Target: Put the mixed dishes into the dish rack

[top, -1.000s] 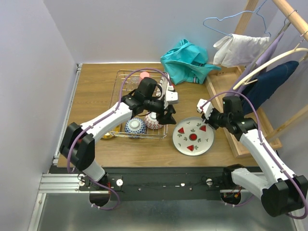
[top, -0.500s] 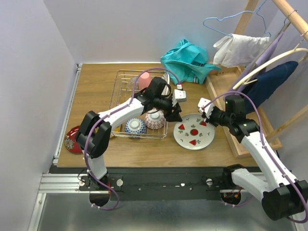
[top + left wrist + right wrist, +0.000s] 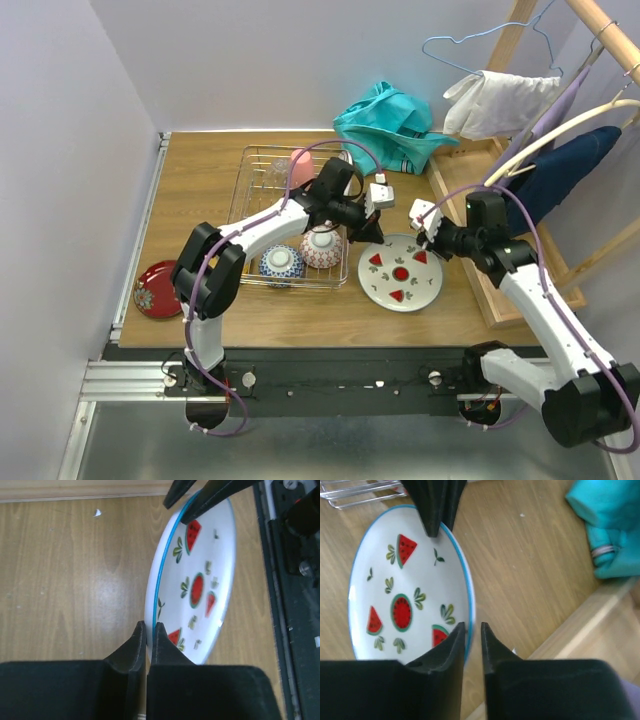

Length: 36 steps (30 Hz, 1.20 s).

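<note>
Step looks like a handover: watermelon plate (image 3: pixel 200 580) over the table (image 3: pixel 200 190), just right of the dish rack (image 3: pixel 270 150), left gripper (image 3: pixel 148 626) jaws pinched on its rim, right gripper (image 3: pixel 472 626) jaws slightly parted astride the opposite rim; next, right closes on it, left lets go.

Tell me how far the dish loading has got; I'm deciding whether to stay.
Done: pink cup and two patterned bowls sit in the dish rack. In hand: left gripper is shut on the rim of the watermelon plate, right gripper slightly open at the opposite rim. Left: that plate and the red saucer on the table.
</note>
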Tool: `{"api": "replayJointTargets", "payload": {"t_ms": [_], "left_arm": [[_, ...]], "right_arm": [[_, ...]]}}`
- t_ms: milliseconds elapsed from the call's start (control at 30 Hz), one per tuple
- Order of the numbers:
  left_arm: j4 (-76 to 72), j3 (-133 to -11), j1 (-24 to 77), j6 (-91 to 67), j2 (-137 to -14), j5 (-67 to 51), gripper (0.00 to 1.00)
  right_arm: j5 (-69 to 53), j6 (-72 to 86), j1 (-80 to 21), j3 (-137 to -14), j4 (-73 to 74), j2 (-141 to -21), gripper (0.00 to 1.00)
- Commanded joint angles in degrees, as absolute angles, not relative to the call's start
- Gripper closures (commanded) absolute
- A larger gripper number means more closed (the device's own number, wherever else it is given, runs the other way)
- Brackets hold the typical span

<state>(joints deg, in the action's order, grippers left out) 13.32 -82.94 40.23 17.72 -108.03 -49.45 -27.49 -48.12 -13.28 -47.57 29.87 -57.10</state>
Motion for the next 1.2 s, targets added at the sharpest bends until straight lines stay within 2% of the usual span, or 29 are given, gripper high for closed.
{"api": "replayJointTargets", "payload": {"t_ms": [0, 100, 367, 500, 633, 833, 967, 1067, 1167], "left_arm": [[15.6, -85.1, 40.7, 22.5, -106.5, -53.2, 1.0], [15.0, -84.0, 40.7, 24.9, -104.9, -51.5, 1.0], [9.3, -81.8, 40.8, 22.9, -102.3, -47.0, 1.0], [7.6, -81.5, 40.7, 21.1, -102.2, -45.6, 1.0], [4.8, -80.9, 40.7, 19.0, -101.9, -44.5, 1.0], [4.0, -80.8, 40.7, 18.5, -101.6, -43.5, 1.0], [3.7, -80.3, 40.7, 18.0, -101.4, -42.6, 0.99], [2.9, -80.2, 40.7, 16.7, -101.4, -41.9, 0.94], [2.6, -81.2, 40.8, 16.1, -101.8, -41.9, 0.94]], "right_arm": [[-30.5, -45.0, -13.4, -55.1, 38.2, -64.8, 0.51], [-31.5, -44.2, -13.4, -59.0, 42.9, -69.4, 0.48], [-34.2, -44.4, -13.4, -60.3, 45.4, -72.2, 0.49], [-35.1, -44.9, -13.4, -62.5, 49.5, -74.8, 0.56], [-36.3, -42.4, -13.4, -63.8, 49.9, -76.6, 0.57], [-37.6, -39.3, -13.4, -65.5, 51.2, -78.8, 0.77], [-37.4, -38.8, -13.4, -65.2, 50.5, -78.2, 0.99], [-36.6, -37.8, -13.4, -64.7, 49.3, -77.7, 0.99], [-35.7, -36.1, -13.4, -64.6, 47.9, -77.2, 0.99]]}}
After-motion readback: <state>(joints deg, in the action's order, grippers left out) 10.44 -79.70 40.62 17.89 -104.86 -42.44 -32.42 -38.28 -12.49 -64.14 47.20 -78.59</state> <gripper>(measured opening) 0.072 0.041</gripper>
